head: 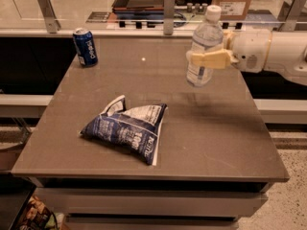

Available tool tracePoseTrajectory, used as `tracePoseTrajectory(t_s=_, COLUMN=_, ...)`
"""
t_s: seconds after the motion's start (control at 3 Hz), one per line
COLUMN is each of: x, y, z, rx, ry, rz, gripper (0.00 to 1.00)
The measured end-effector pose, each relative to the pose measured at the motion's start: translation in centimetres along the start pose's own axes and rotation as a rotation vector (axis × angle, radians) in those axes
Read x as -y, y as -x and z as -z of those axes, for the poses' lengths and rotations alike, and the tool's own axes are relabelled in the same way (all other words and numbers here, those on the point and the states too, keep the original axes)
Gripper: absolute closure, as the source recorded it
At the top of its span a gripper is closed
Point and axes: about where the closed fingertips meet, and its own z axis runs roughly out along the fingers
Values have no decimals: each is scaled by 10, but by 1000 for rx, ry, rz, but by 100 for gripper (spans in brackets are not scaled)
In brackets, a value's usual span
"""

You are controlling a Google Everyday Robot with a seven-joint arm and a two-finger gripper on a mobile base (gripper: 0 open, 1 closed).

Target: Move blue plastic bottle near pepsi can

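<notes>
1. Camera view has the gripper (202, 58) at the table's far right, reaching in from the right edge. Its fingers are closed round the middle of the bottle (206, 32), which stands upright in the grasp.
2. We judge the bottle is held clear of the table (216, 143), since its base hangs above a faint shadow on the top.
3. We find the can (85, 47) upright at the far left corner, well apart from the bottle.
4. As we read it, the coming move turns on this: the can lies leftward in the view from the gripper, along the table's far side and at much the same depth. The carry would be mostly a sideways sweep.
5. We would keep the bottle's long axis vertical through that sweep, so it can be set down standing beside the can.
6. We note the bag (125, 133) lies nearer the front, left of centre, and by our reckoning out of that far-side path.
7. We have one arm only, so no choice of hand arises.
</notes>
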Motion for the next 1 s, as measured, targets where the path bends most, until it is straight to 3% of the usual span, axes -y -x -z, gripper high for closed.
tracePoseTrajectory(t_s=0.33, x=30, y=16, z=-24, rx=7, ry=-3, rz=-20, gripper=100)
tracePoseTrajectory(t_s=1.0, x=52, y=47, z=-89, rx=-59, ry=-44, rz=-108, gripper=100)
